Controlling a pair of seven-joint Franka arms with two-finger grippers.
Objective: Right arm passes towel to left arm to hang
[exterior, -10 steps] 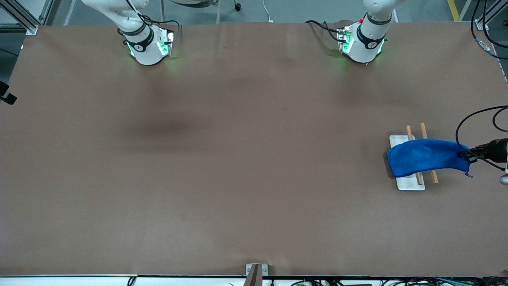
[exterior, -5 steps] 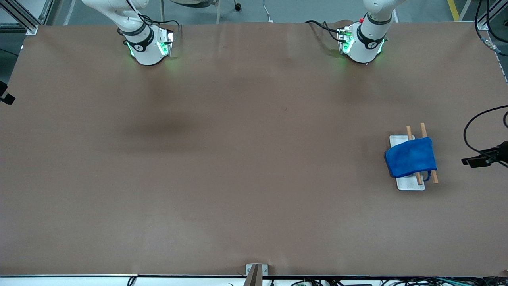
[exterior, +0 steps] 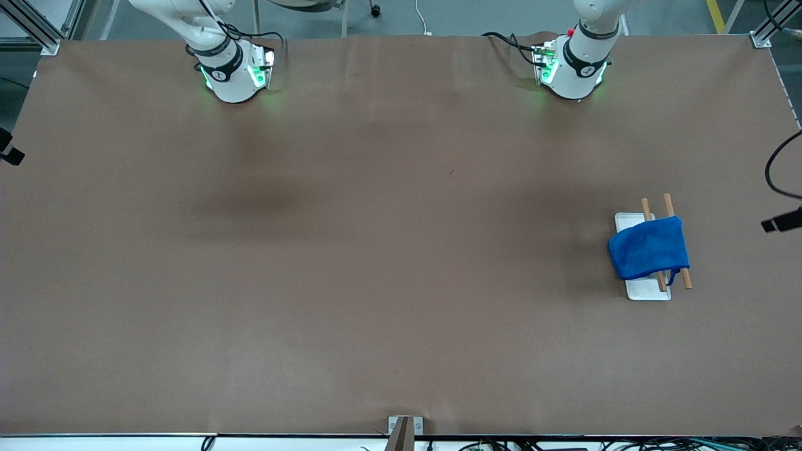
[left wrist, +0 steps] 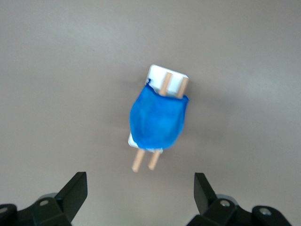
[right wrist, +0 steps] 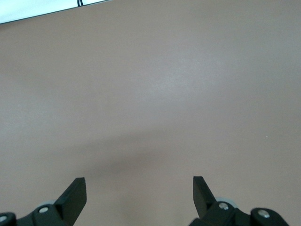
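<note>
The royal-blue towel [exterior: 648,254] hangs draped over two wooden rods [exterior: 668,204] on a small white base [exterior: 649,292] toward the left arm's end of the table. Its corner loop dangles beside the nearer rod ends. In the left wrist view the towel [left wrist: 157,120] lies over the rods [left wrist: 141,162], well apart from my left gripper [left wrist: 141,186], which is open and empty. In the front view only a black tip of the left gripper [exterior: 781,222] shows at the picture's edge. My right gripper [right wrist: 139,188] is open and empty over bare table.
The right arm's base [exterior: 229,75] and the left arm's base [exterior: 573,72], with its red knob, stand along the edge farthest from the front camera. A black cable [exterior: 777,166] loops near the left gripper. Brown table [exterior: 388,250] spreads between.
My left gripper let go of the towel's end and drew away toward the table's edge. The freed end dropped over the rods. The right arm has not moved.
</note>
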